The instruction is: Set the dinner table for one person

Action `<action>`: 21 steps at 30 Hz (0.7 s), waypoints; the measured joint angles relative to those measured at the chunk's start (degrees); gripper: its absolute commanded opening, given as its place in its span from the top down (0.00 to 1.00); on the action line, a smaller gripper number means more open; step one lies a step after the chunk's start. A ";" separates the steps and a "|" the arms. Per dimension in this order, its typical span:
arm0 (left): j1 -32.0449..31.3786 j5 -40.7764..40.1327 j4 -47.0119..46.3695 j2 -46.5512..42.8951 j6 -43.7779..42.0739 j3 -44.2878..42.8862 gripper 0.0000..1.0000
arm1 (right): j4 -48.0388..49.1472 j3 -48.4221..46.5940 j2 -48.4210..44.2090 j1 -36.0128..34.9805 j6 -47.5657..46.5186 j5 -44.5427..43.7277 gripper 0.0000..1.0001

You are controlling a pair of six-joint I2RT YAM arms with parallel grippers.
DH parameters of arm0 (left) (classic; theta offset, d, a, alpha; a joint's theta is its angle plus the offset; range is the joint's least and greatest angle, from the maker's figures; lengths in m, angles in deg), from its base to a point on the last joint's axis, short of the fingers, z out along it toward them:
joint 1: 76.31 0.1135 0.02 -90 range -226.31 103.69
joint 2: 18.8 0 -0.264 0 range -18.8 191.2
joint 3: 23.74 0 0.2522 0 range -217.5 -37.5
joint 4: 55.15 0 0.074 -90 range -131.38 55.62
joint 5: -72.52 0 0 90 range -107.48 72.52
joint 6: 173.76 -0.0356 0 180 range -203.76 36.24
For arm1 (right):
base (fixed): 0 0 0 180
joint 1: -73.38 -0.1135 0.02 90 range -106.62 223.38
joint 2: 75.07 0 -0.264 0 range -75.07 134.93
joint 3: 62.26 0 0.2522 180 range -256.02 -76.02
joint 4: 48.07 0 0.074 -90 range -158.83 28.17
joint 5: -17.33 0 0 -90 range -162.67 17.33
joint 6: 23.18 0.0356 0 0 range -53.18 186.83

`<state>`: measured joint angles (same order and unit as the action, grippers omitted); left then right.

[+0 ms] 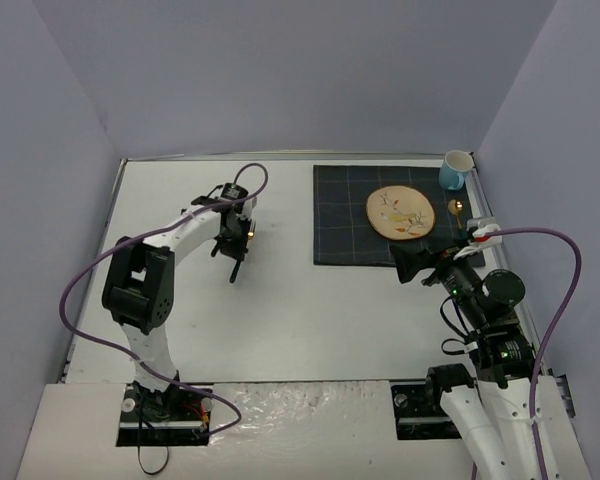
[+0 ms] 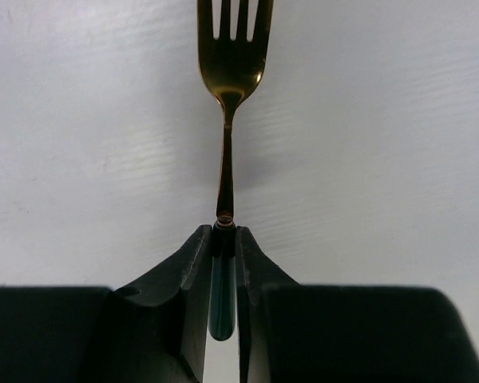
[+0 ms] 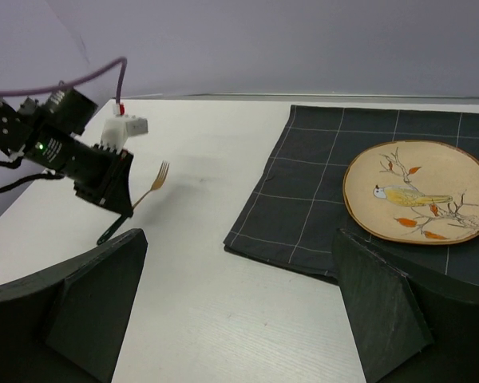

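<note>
The white dinner table (image 1: 310,320) carries a dark grey checked mat (image 1: 350,215) at the back right. On the mat lies a round plate with a bird painting (image 1: 400,213), also in the right wrist view (image 3: 419,191). My left gripper (image 2: 223,239) is shut on the dark green handle of a gold fork (image 2: 230,80) and holds it tilted, tines raised, over the bare table left of the mat (image 1: 234,272). My right gripper (image 3: 239,311) is open and empty, high over the table at the mat's near right corner (image 1: 420,265).
A blue and white cup (image 1: 456,170) stands at the mat's far right corner. A gold spoon (image 1: 457,208) lies right of the plate. Grey walls close the table on three sides. The left arm's purple cable (image 1: 90,270) loops over the left side.
</note>
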<state>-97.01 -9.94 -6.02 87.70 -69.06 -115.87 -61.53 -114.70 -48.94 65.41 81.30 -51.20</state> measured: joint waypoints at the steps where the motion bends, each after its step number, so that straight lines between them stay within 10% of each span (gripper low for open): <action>1: -1.76 -0.91 0.51 0.28 2.33 -2.92 1.00 | -0.45 -0.04 0.00 -0.01 0.16 0.00 0.03; 11: -18.15 -8.71 1.31 12.07 22.47 -35.58 1.00 | -3.10 -1.40 0.00 -0.02 1.15 -0.24 0.03; 21: -20.88 -10.63 2.09 28.46 31.00 -46.62 1.00 | -7.37 -2.39 -0.09 -0.02 1.03 -1.32 0.03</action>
<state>-117.89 -20.57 -3.93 116.16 -38.06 -162.49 -68.89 -117.10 -49.02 65.39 82.33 -52.51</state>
